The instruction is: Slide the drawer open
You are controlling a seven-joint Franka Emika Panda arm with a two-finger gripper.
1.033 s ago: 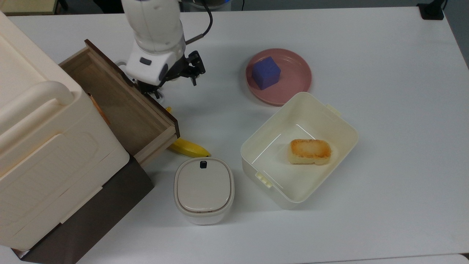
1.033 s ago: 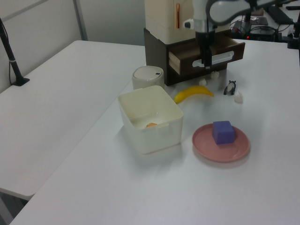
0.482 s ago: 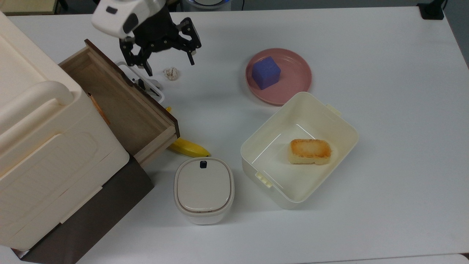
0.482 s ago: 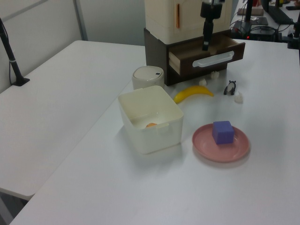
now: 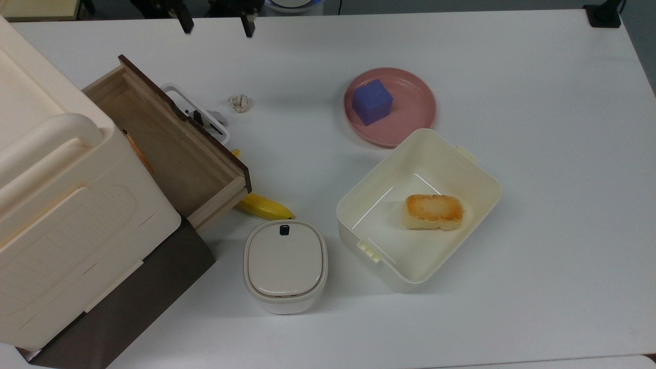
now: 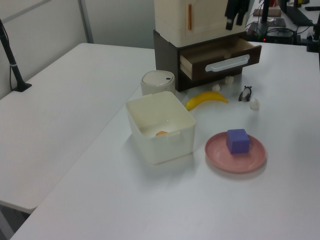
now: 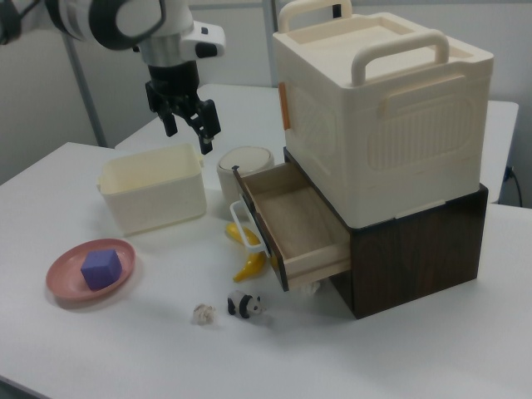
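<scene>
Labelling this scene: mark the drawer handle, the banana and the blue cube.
white loop drawer handle point(image 6: 227, 63), left view, middle of its bar
yellow banana point(image 6: 206, 99), left view, mid-body
blue cube point(image 5: 372, 101), top view, top face

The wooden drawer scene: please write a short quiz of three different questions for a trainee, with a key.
1. True or false: the shallow wooden drawer with the white loop handle is pulled out of the dark brown cabinet.
2. What lies on the round pink plate? A) yellow banana B) blue-purple cube C) panda figure
3. Fill in: the black two-finger tool hangs above the table with its fingers ____.

Key: 1 true. 2 B, the blue-purple cube. 3 open.
</scene>
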